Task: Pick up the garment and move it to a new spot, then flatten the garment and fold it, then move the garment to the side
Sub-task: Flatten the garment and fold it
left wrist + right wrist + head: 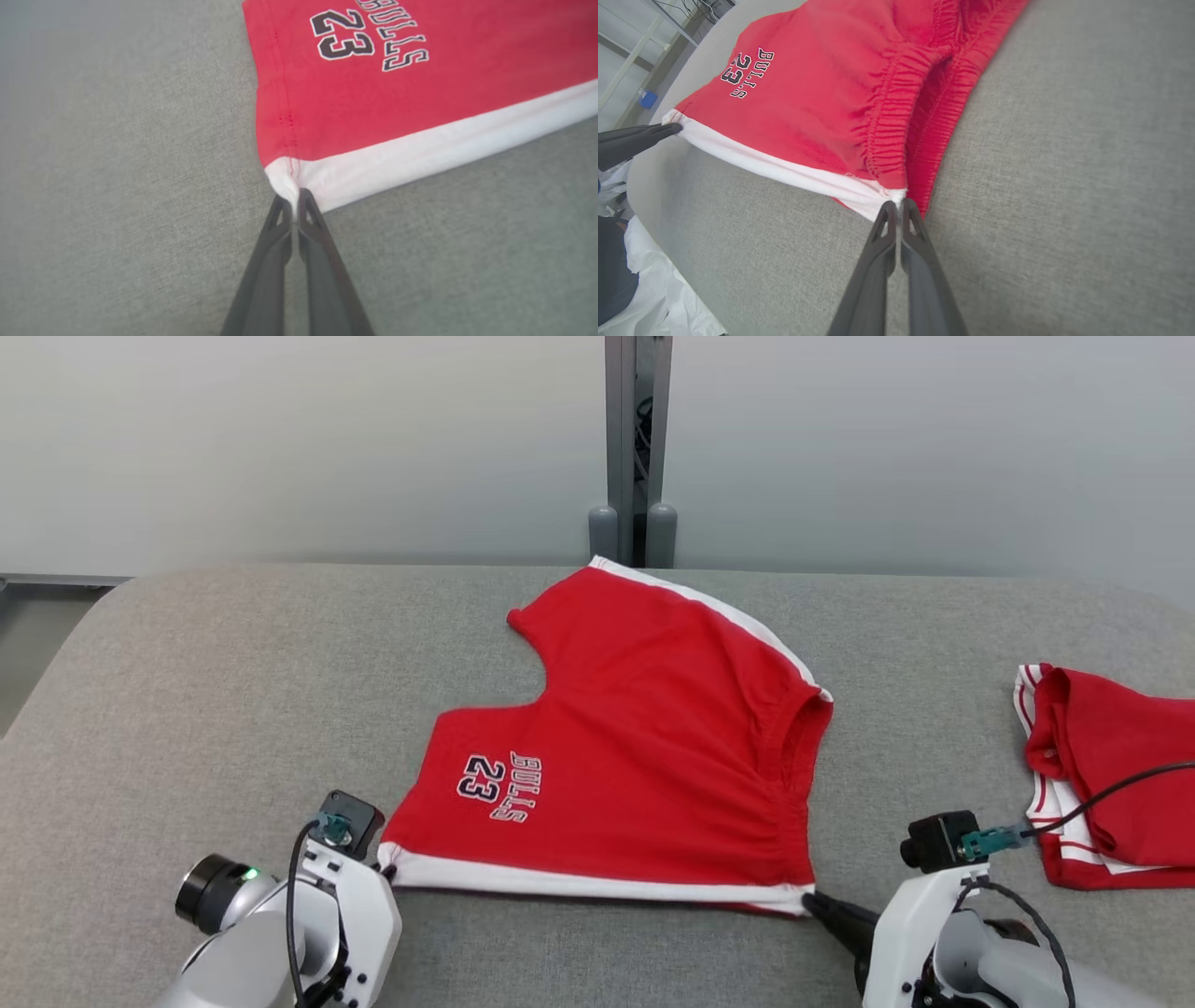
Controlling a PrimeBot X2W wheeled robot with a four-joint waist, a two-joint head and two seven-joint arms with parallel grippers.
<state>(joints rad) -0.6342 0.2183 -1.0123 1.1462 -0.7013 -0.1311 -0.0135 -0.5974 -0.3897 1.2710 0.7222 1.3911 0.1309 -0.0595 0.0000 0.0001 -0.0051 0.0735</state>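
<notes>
Pinching shorts [635, 728]: L end effector [293, 198], R end effector [899, 205]; head view: 2nd garment [1111, 765].

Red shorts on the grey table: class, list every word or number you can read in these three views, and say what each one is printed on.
"BULLS": dark letters with a white outline on the red shorts, near the white hem of one leg.
"23": right beside that word, on the same leg.
The other red garment at the right shows no print that can be read.
</notes>
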